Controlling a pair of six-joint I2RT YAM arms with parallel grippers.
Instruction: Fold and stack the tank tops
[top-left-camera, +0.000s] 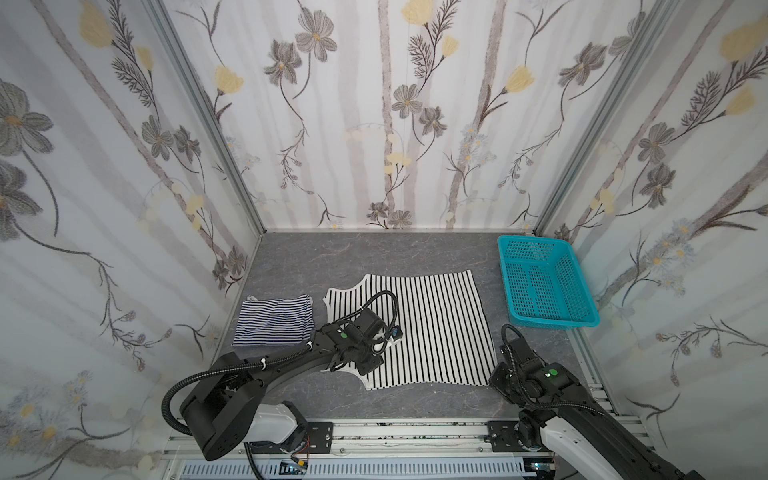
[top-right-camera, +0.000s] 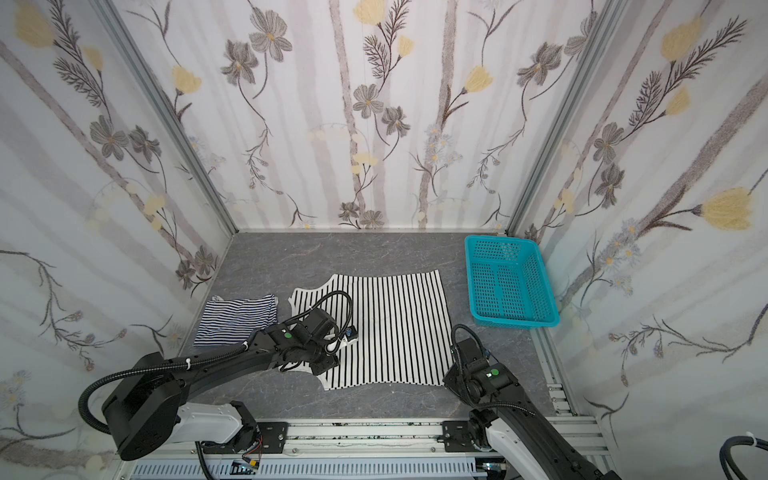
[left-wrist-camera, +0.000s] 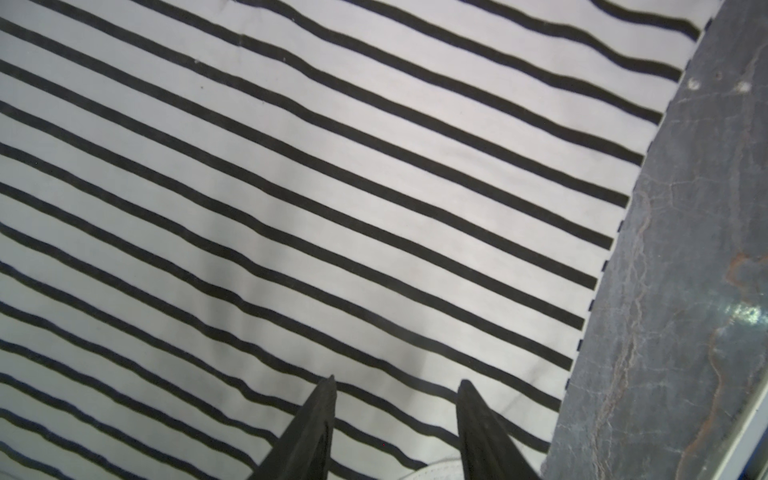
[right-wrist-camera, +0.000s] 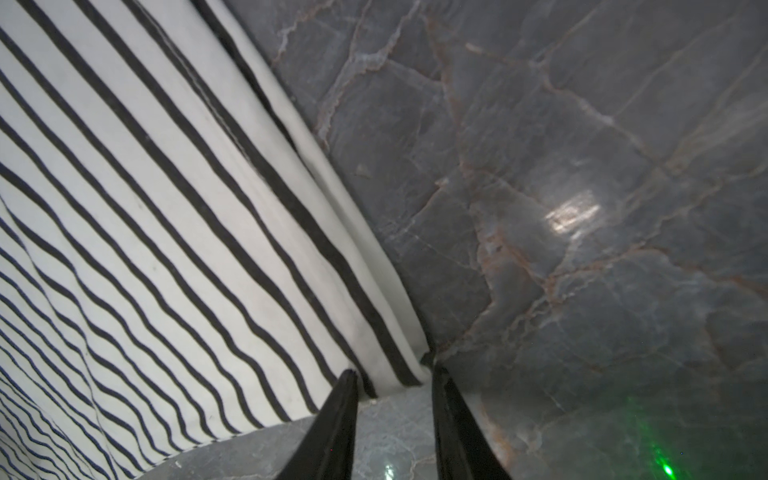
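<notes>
Lying apart, two tank tops (one folded)

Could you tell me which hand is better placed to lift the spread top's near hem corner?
Right: the right hand straddles that corner of the top; the left hand is over its strap end.

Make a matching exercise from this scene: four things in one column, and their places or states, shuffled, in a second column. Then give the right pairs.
Column one
1. fine navy-and-white striped cloth tank top
2. white cloth tank top with wide black stripes
3. turquoise perforated plastic basket
4. right end effector

Column two
A. spread flat in the middle
B. folded, at the left
C. standing at the far right
D. at the spread top's near right corner

Pairs: 1-B, 2-A, 3-C, 4-D
</notes>
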